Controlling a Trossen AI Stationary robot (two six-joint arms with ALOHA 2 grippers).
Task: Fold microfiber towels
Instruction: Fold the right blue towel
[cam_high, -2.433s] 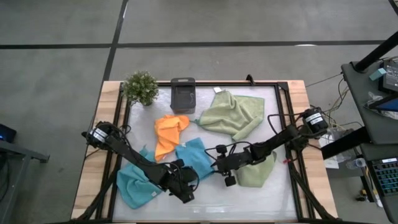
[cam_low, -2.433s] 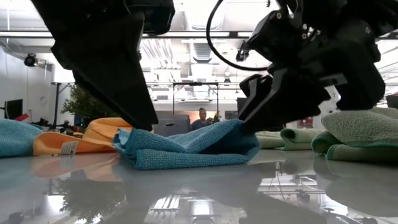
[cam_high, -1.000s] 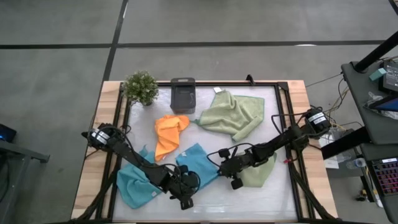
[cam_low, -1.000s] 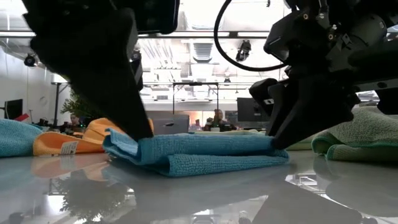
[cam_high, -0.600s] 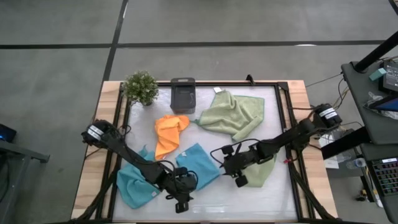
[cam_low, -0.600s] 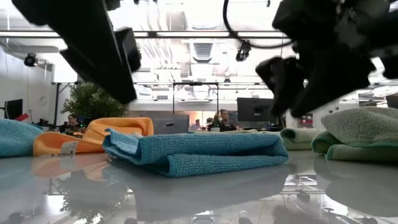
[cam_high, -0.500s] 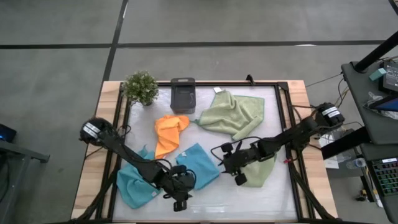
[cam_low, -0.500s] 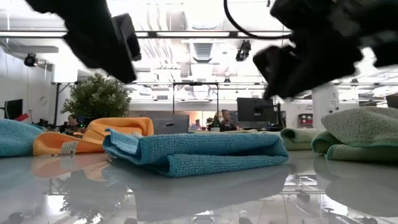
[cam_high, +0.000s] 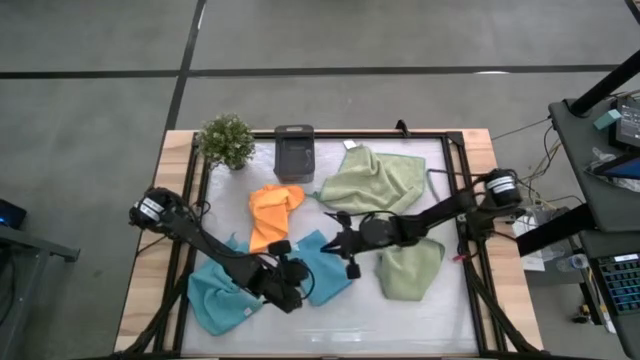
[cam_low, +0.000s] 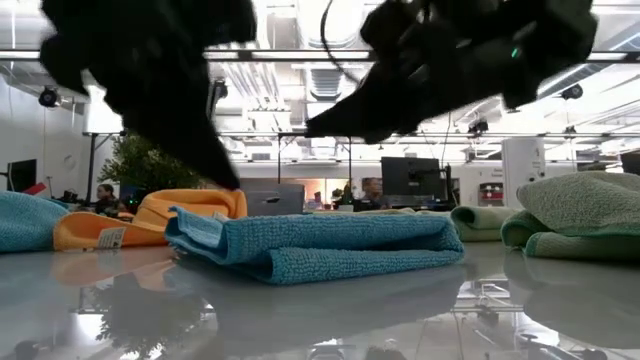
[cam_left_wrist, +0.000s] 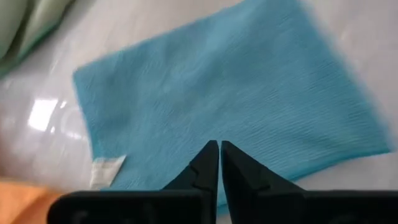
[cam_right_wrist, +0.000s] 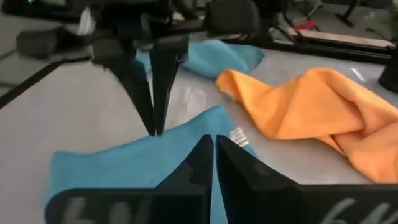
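Note:
A light blue microfiber towel (cam_high: 325, 265), folded into a flat rectangle, lies near the table's middle (cam_low: 320, 245), with a white tag (cam_left_wrist: 107, 169) at one edge. My left gripper (cam_high: 292, 284) hangs shut just above its left edge (cam_left_wrist: 219, 149), pointing steeply down. My right gripper (cam_high: 330, 245) is shut over the towel's far part (cam_right_wrist: 213, 142), pointing almost level toward the left. In the low view both stand above the cloth. An orange towel (cam_high: 272, 212), a second blue towel (cam_high: 213, 300) and two sage green towels (cam_high: 375, 185) (cam_high: 410, 270) lie crumpled around it.
A dark grey box (cam_high: 294, 150) and a small potted plant (cam_high: 227, 140) stand at the far edge. The dark frame rails (cam_high: 455, 190) run along the table's sides. The near strip of the white table top (cam_high: 340, 325) is bare.
Both grippers have shut above the folded blue towel, and the right one has risen. My right gripper has swung toward the table's left and far edges and tipped up nearly level. My left gripper has moved toward the far edge. The towel has shifted a little toward the near edge and spread wider.

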